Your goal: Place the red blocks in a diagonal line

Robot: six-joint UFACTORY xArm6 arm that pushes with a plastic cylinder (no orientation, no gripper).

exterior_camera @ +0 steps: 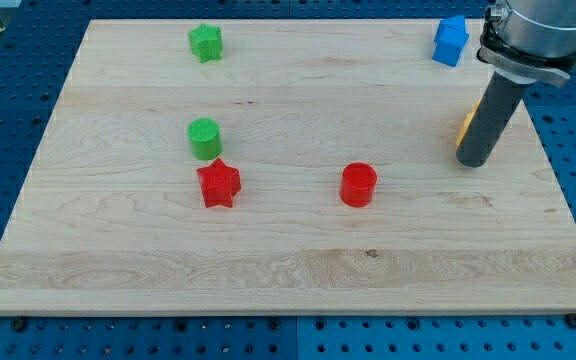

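Note:
A red star block (218, 183) lies left of the board's middle, just below a green cylinder (205, 138) that nearly touches it. A red cylinder (358, 185) stands to its right, at about the same height in the view. My tip (472, 161) rests on the board at the view's right, well right of the red cylinder and slightly above it. The rod hides most of a yellow block (463, 126); only its left edge shows.
A green star block (206, 42) sits near the top edge at the left. A blue block (450, 41) sits at the top right, above my rod. The wooden board (288, 270) lies on a blue perforated table.

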